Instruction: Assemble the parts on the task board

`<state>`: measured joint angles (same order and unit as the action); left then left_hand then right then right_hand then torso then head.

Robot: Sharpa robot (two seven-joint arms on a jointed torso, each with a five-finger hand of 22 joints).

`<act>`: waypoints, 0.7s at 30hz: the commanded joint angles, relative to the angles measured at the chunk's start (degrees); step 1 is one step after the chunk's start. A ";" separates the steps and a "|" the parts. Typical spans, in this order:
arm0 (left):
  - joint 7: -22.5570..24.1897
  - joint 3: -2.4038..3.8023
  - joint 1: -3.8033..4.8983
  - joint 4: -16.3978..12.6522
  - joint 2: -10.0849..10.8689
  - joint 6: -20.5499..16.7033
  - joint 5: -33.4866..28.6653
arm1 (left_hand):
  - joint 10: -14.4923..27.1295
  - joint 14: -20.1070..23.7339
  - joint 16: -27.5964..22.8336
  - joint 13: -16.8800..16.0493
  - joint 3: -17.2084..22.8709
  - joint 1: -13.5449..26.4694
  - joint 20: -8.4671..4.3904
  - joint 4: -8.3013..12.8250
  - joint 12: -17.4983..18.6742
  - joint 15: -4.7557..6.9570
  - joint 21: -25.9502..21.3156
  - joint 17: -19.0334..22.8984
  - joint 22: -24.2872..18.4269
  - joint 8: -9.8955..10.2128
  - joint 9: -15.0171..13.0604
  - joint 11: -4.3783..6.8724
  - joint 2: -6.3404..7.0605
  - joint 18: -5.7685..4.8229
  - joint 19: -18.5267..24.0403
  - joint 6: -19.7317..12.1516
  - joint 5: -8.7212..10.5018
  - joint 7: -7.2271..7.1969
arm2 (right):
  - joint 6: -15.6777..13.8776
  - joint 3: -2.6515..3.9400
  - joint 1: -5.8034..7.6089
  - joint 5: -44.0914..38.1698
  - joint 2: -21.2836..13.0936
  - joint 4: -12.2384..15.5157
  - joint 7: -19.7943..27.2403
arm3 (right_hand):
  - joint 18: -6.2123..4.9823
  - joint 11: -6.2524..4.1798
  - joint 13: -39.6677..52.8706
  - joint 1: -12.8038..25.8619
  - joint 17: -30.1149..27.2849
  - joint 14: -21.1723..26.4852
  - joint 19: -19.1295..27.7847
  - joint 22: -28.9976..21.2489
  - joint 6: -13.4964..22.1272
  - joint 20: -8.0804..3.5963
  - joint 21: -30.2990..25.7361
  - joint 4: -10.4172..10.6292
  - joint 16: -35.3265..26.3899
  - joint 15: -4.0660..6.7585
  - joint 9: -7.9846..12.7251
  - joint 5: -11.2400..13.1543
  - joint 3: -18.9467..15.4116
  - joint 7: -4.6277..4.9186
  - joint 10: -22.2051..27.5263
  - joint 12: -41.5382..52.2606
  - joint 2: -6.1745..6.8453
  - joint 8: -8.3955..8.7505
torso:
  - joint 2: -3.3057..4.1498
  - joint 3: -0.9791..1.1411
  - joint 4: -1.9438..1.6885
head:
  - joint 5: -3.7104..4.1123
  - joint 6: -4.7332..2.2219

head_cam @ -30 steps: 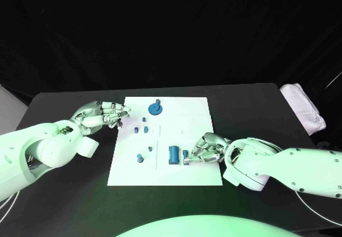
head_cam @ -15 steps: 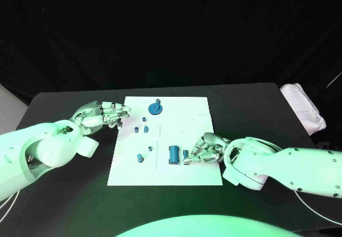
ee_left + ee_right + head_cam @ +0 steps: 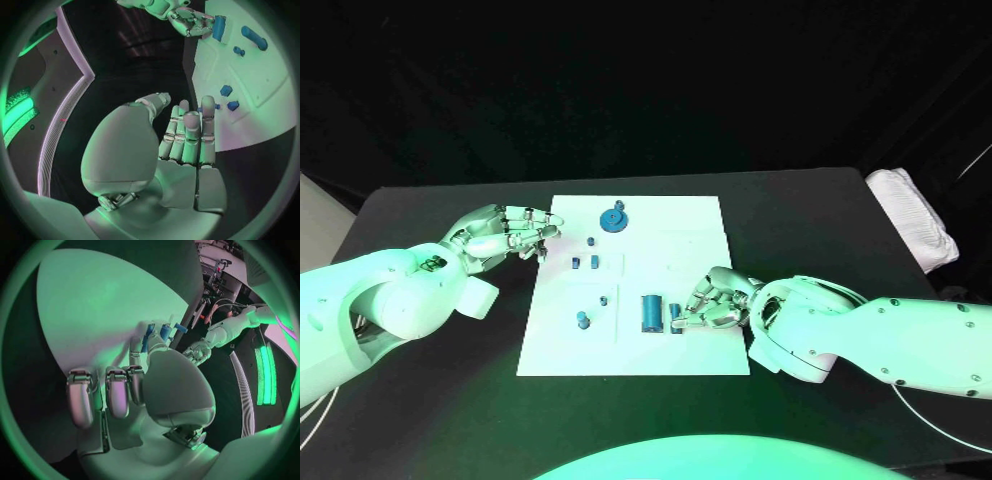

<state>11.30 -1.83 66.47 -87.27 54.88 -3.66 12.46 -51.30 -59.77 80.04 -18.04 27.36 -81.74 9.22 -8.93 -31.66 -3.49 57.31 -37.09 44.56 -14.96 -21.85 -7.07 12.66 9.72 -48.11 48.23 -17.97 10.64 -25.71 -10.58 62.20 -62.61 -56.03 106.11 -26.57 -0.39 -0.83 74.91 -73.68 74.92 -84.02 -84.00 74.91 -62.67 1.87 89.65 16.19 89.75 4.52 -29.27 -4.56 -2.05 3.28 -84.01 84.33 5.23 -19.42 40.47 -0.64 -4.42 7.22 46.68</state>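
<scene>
Head view: your right hand (image 3: 711, 300) is at a small blue piece lying on the board, beside the upright-lying cylinder (image 3: 651, 313); left hand (image 3: 502, 233) empty, fingers apart.

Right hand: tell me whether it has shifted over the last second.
Barely. The right hand is almost still, staying beside the tall blue cylinder.

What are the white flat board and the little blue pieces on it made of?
The white flat task board looks like matte plastic or coated sheet: even, no glare. The small blue parts look like moulded or printed plastic, uniformly coloured with a dull sheen. Neither can be confirmed by sight.
</scene>
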 commanded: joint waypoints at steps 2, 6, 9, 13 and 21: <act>0.32 0.03 -0.01 -0.06 -0.06 0.89 0.14 | 0.37 0.36 0.38 -0.05 0.10 0.01 0.20 -0.29 -0.38 -0.08 -0.19 0.03 0.08 -0.31 -0.04 -0.02 -0.39 0.81 -0.25 -0.38 -0.09 0.01 | 0.65 -0.17 -0.22 -0.53 -0.02 -0.17 -0.90 | 0.39 -0.28 13.05 -0.15 15.08 -5.98 -6.00 15.09 0.41 -0.36 0.35 0.06 0.25 0.11 0.29 -0.20 -0.42 -0.11 -4.55 0.25 0.40 0.19 | -0.01 0.00 0.00 | -0.04 -0.13; 0.35 0.03 -0.01 -0.04 -0.05 0.89 0.14 | 0.37 0.36 0.38 -0.05 0.10 0.01 0.20 -0.29 -0.38 -0.08 -0.19 0.03 0.08 -0.31 -0.04 -0.02 -0.39 0.81 -0.25 -0.38 -0.09 0.01 | -0.39 -0.16 -0.24 -0.08 -0.12 0.30 -0.43 | 0.39 -0.24 13.03 0.12 15.08 -5.98 -6.00 15.09 0.36 -0.35 0.35 0.32 0.25 0.09 0.32 -0.11 -0.92 -0.06 -4.53 0.20 0.52 0.20 | 0.00 0.02 -0.02 | -0.02 -0.20; 0.39 0.03 -0.01 -0.02 -0.06 0.88 0.14 | 0.41 0.38 0.39 -0.06 0.12 -0.05 0.20 -0.26 -0.44 -0.08 -0.18 0.07 0.08 -0.35 -0.04 -0.02 -0.40 0.81 -0.25 -0.38 -0.08 0.01 | -1.71 -0.15 -0.25 0.81 -0.40 0.94 0.13 | 0.39 -0.21 13.02 1.11 15.08 -5.98 -6.00 15.09 0.30 -0.33 0.35 0.49 0.25 0.06 0.36 -0.09 -1.74 -0.04 -4.52 0.15 0.48 0.21 | -0.01 0.03 0.01 | -0.04 -0.34; 0.45 0.03 -0.01 0.04 -0.13 0.82 0.12 | 0.41 0.38 0.39 -0.06 0.12 -0.05 0.20 -0.26 -0.44 -0.08 -0.18 0.07 0.08 -0.35 -0.04 -0.02 -0.40 0.81 -0.25 -0.38 -0.08 0.01 | -4.02 0.07 -0.04 2.39 -1.26 1.91 1.59 | 0.39 -0.17 12.89 3.77 14.86 -5.93 -6.00 15.09 0.38 -0.30 0.35 0.56 0.13 0.03 0.37 -0.11 -3.71 -0.02 -4.41 -0.21 0.22 0.24 | -0.09 -0.01 0.06 | -0.03 -0.61; 0.53 0.01 -0.03 0.44 -0.61 0.86 0.00 | 0.45 0.43 0.38 -0.06 0.10 0.00 0.20 -0.30 -0.48 -0.09 -0.19 0.15 0.09 -0.37 -0.04 -0.04 -0.39 0.81 -0.25 -0.39 -0.07 0.02 | -6.74 0.54 1.72 4.80 -2.57 1.77 4.20 | 0.39 -0.13 12.85 5.72 14.65 -5.88 -6.00 15.09 0.68 -0.24 0.35 0.34 0.03 -0.01 0.25 -0.22 -5.62 0.02 -4.34 -0.33 -1.41 0.16 | -0.58 -0.23 0.18 | 0.11 -1.11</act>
<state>11.31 -1.83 66.47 -86.83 54.47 -3.66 12.49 -51.30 -59.77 80.04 -18.03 27.36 -81.74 9.22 -8.93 -31.93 -3.49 57.31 -37.06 44.56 -14.95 -21.85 -7.07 12.66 9.72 -48.11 48.23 -17.97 10.64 -30.20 -10.06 63.77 -59.58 -58.58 108.07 -24.80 -0.39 -0.83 74.91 -67.86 74.91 -84.02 -84.01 74.95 -62.15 1.87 89.66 16.67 89.75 4.52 -28.95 -4.55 -7.58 3.34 -84.01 83.95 4.35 -19.05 40.17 -0.74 -4.29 7.31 45.67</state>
